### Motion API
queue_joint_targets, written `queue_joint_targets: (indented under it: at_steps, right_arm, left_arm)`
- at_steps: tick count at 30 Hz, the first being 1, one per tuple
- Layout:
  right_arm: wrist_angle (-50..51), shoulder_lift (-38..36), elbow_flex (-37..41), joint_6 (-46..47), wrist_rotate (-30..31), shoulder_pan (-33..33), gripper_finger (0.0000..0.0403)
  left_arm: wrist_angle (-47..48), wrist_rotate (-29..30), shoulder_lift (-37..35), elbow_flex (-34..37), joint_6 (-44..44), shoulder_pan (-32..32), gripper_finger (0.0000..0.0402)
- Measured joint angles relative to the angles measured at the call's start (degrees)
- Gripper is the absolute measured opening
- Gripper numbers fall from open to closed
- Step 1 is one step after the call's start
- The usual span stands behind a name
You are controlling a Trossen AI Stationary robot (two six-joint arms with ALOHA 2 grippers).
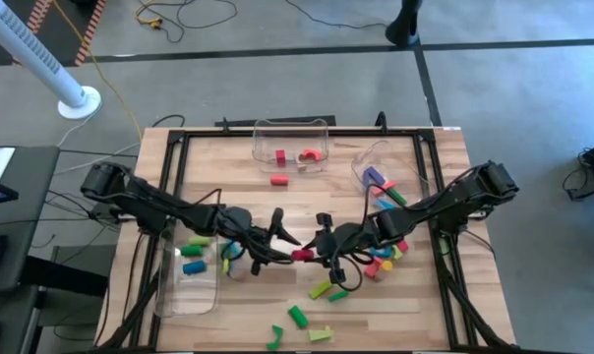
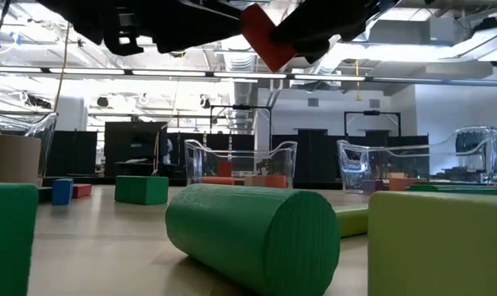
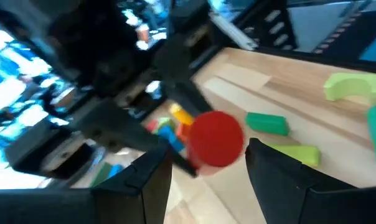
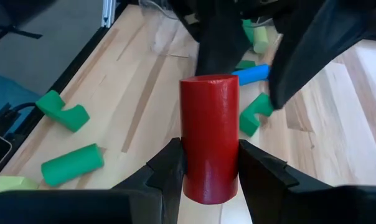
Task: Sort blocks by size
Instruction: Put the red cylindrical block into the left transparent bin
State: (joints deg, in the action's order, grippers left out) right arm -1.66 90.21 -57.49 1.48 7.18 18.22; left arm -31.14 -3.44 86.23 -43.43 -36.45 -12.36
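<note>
Red cylinder (image 4: 208, 137) hangs above table centre, clamped between the right gripper (image 4: 208, 177) fingers; left gripper (image 1: 282, 234) sits at its 9 o'clock, jaws apart around the free end. Looks like a handover: close left squarely first, release right only once it's seated, or the block drops among the loose blocks (image 1: 331, 290) below.
</note>
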Motion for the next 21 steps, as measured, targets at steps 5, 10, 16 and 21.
queue_joint_targets:
  at_steps: [5, 10, 16, 21]
  right_arm:
    - [0.1, 0.01, 0.0, 0.0, -0.02, 0.0, 0.0162]
    - [0.55, 0.07, 0.02, 0.13, -0.12, 0.0, 0.0162]
    - [1.0, 0.05, 0.0, 0.44, -0.11, 0.19, 0.0162]
    - [1.12, 0.05, 0.0, 0.56, -0.04, 0.5, 0.0162]
  left_arm:
    - [5.1, -2.95, 2.99, -4.4, -0.28, 0.0, 0.0194]
    - [8.87, -2.87, 5.86, -8.36, -0.58, 0.03, 0.0194]
    - [9.59, -3.43, 5.48, -9.08, -1.29, -0.04, 0.0181]
    - [9.34, -3.39, 5.36, -9.08, -1.97, -0.04, 0.0135]
